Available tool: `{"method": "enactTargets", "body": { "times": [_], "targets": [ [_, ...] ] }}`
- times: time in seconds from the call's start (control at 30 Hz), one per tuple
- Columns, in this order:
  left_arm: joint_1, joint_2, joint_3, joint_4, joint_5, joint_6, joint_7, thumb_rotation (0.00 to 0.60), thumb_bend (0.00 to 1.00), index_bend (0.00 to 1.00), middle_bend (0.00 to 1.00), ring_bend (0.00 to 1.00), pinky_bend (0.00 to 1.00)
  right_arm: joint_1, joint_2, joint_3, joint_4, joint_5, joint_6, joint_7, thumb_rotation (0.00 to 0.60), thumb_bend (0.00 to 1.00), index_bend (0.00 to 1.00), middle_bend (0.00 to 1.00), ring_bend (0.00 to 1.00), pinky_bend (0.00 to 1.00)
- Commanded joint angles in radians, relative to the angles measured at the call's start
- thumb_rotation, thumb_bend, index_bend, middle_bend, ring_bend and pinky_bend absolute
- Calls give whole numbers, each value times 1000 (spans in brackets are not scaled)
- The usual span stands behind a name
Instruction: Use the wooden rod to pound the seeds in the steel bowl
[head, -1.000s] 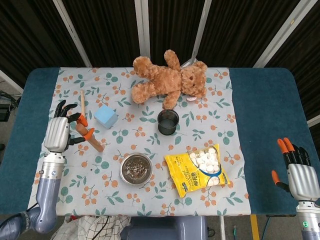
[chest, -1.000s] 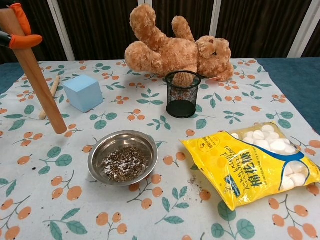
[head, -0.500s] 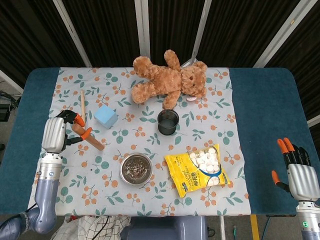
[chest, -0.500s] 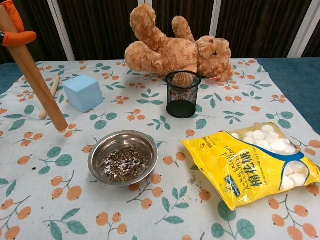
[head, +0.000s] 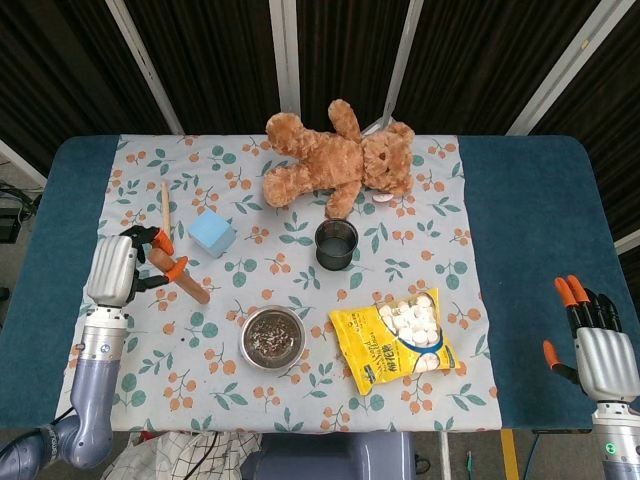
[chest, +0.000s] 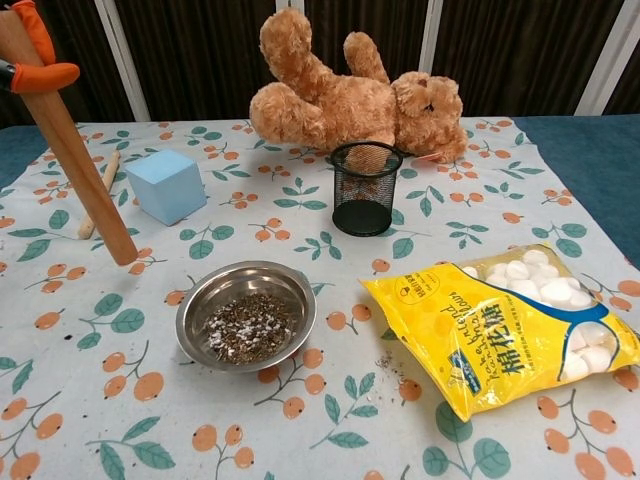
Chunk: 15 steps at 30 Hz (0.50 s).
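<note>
While my left hand (head: 113, 270) grips the wooden rod (chest: 68, 146) near its upper end, orange fingertips (chest: 48, 76) wrapped round it, the rod slants down and its lower tip hangs over the leaf-print cloth (head: 440, 205), left of the steel bowl (chest: 246, 314). Bowl holds dark seeds (chest: 246, 327) with pale flecks; rod is clear of it. Blue cube (chest: 166, 185) and a thin stick (chest: 99, 194) lie just behind the rod. Black mesh cup (chest: 364, 187), teddy bear (chest: 350, 95), yellow snack bag (chest: 505, 333) further off. My right hand (head: 598, 347), fingers apart, holds nothing at the table's near right edge.
</note>
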Motion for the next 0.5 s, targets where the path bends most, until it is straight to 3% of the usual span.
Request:
{"method": "enactTargets", "body": {
  "times": [0.03,0.5],
  "targets": [
    [0,1,0,-2,1,-2,-3,600,866,628,760,559,706,0,0,0,0,0,0,-1,600,416,0,0,0,0],
    [-1,21,-3,-16,23,-8,-22,600,866,626,777,577,726,0,0,0,0,0,0,-1,600,416,0,0,0,0]
  ]
}}
